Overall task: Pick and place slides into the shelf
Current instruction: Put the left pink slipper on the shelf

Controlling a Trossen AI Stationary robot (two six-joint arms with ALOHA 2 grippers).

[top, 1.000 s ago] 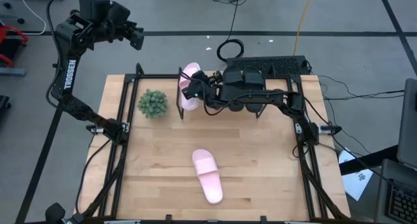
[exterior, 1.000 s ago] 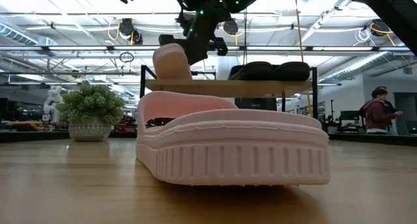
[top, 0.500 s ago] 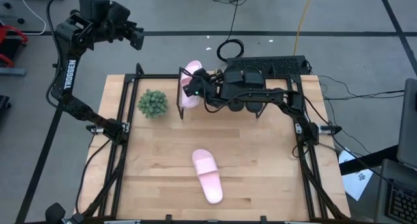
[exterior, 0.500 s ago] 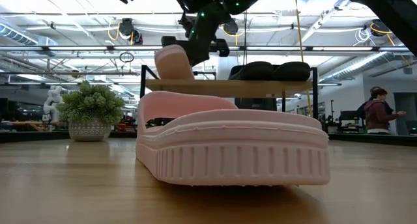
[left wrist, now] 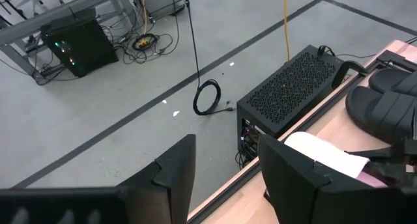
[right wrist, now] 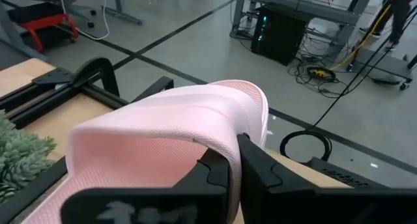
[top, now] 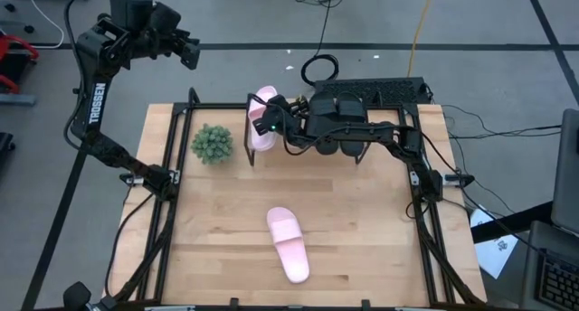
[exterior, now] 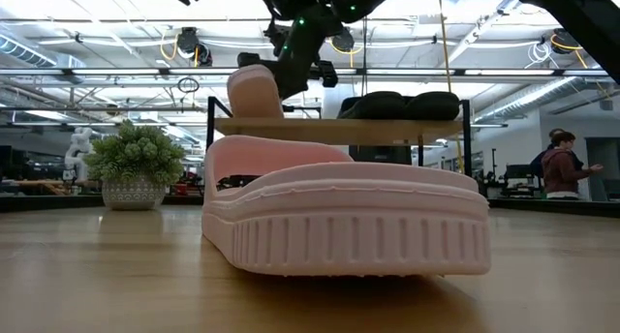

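Observation:
One light pink slide (top: 288, 244) lies flat on its sole on the tabletop, near the front; it fills the foreground of the low view (exterior: 339, 217). A second pink slide (top: 261, 121) is at the left end of the shelf (exterior: 339, 128), with my right gripper (top: 273, 117) shut on it. Two black slides (top: 340, 123) sit side by side on the shelf's top plank, to the right of it. My left gripper (top: 187, 52) hangs open, high beyond the table's far left corner, touching nothing. My right gripper pinches the edge of the pink slide's wide strap (right wrist: 229, 134) between its two fingers (right wrist: 218, 175). The fingers reach in from the table's right, slanting slightly down. The slide is tilted, one end raised (exterior: 254, 89) above the plank, its lower end at the shelf top.
A small potted plant (top: 212, 144) stands on the table just left of the shelf. A black perforated box (left wrist: 293, 87) and cables lie on the floor beyond the far edge. The tabletop between the shelf and the lying slide is bare wood (top: 362, 212).

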